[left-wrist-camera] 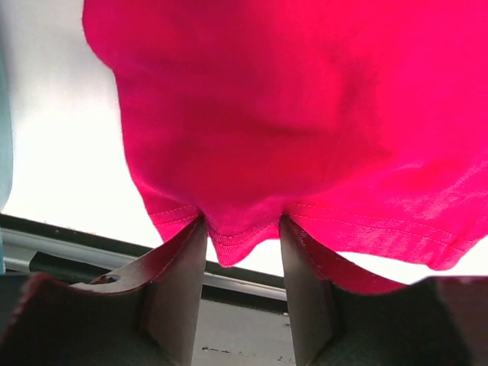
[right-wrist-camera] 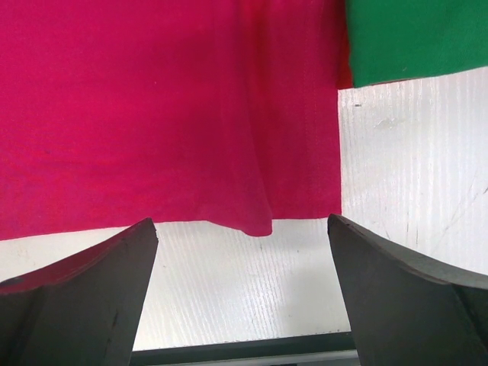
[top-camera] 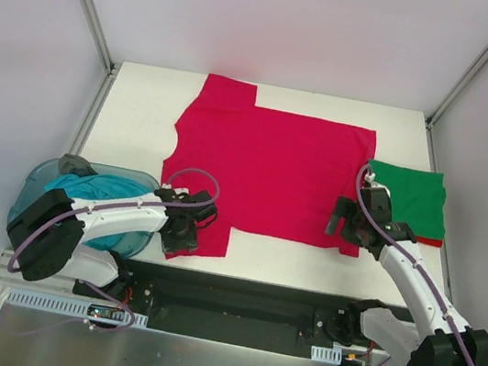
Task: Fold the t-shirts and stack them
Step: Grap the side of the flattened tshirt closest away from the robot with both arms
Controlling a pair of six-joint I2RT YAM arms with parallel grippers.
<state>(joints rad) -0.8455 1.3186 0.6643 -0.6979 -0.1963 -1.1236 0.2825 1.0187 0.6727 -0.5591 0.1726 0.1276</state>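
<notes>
A crimson red t-shirt (top-camera: pixel 270 164) lies spread flat on the white table. My left gripper (top-camera: pixel 182 234) is at its near-left sleeve. In the left wrist view the jaws (left-wrist-camera: pixel 242 221) stand partly apart, with the sleeve hem (left-wrist-camera: pixel 236 244) dipping between the tips and a gap showing. My right gripper (top-camera: pixel 348 227) is wide open and empty just short of the shirt's near-right corner (right-wrist-camera: pixel 259 217). A folded green t-shirt (top-camera: pixel 406 195) lies at the right on a folded red one (top-camera: pixel 403 236). A teal t-shirt (top-camera: pixel 85 190) is bunched in the tub.
The translucent blue plastic tub (top-camera: pixel 36 178) stands at the near left beside the left arm, with a grey item (top-camera: pixel 75 164) at its back rim. A metal frame and white walls enclose the table (top-camera: pixel 133 119). The black table edge runs close on the near side of both grippers.
</notes>
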